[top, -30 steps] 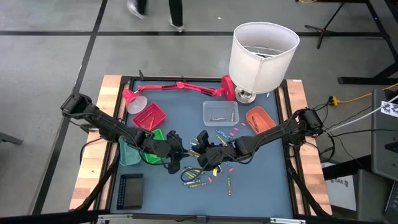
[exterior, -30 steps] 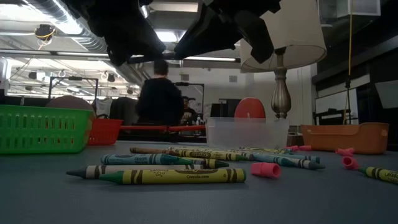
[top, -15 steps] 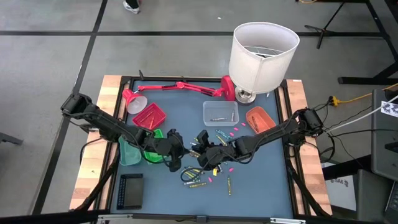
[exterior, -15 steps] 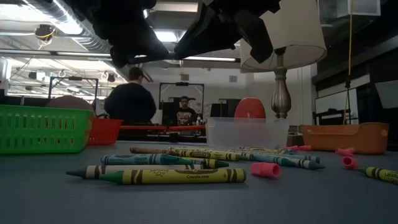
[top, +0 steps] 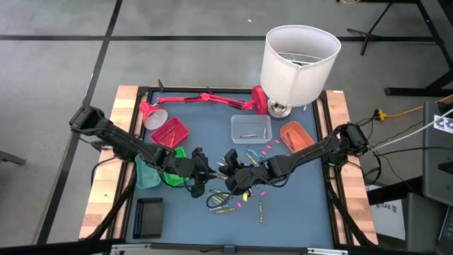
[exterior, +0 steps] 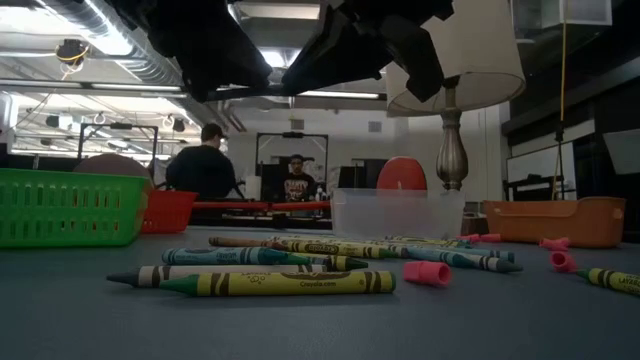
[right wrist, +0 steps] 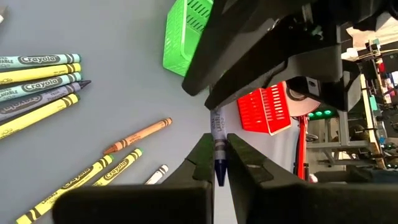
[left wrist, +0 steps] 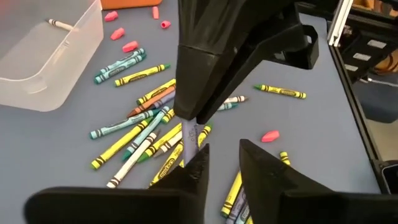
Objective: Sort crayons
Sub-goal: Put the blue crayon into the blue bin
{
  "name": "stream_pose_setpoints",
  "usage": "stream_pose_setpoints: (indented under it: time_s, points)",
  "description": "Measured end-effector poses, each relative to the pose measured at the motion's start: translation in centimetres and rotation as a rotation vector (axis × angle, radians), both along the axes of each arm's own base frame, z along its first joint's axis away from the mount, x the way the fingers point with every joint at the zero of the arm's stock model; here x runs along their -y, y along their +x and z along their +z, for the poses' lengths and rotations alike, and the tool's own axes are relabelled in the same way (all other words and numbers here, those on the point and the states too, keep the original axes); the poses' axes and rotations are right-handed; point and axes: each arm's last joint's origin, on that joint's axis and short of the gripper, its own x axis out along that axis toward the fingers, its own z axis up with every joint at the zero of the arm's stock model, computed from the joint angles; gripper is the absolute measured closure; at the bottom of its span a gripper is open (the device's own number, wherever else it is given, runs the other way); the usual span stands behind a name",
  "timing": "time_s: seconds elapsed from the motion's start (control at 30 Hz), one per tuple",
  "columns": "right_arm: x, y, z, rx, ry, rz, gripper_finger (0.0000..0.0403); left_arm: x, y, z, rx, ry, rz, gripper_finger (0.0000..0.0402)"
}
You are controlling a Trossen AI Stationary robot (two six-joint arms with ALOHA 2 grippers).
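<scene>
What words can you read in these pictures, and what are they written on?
"Crayola": on the crayons lying on the table, clearest in the right wrist view.
"Crayola": on the yellow-green crayon nearest the low camera.
The smaller print on the crayon wrappers is too small to read.
The blue crayon in the right gripper has wrapper print too blurred to read.
No other readable words or numbers.

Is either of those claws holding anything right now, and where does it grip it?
Yes. The right gripper pinches a blue crayon near its pointed end. The left gripper stands open around the crayon's other end, not gripping.
</scene>
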Motion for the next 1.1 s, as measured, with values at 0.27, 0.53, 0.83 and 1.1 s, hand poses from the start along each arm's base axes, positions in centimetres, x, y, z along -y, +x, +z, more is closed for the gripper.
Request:
stream_pose_setpoints:
  time_s: [0.27,0.53,0.83,1.1]
  points:
    - [-0.17,-0.11,-0.20,-0.034,0.039,0.057,0.0382,-0.03,0.01,0.02,0.002,0.015,-0.002,0.0261]
    - [-0.25,-0.19,-0.31,-0.050,0.060,0.073,0.0382,-0.05,-0.02,-0.02,-0.002,0.017,0.001,0.0243]
    - [-0.35,0.17,0.17,0.011,0.080,0.074,0.0382,0.02,-0.19,-0.27,-0.038,-0.042,-0.005,0.0260]
    - [-0.40,0.31,0.38,0.037,0.087,0.076,0.0382,-0.09,-0.38,-0.56,-0.075,-0.077,0.027,0.0300]
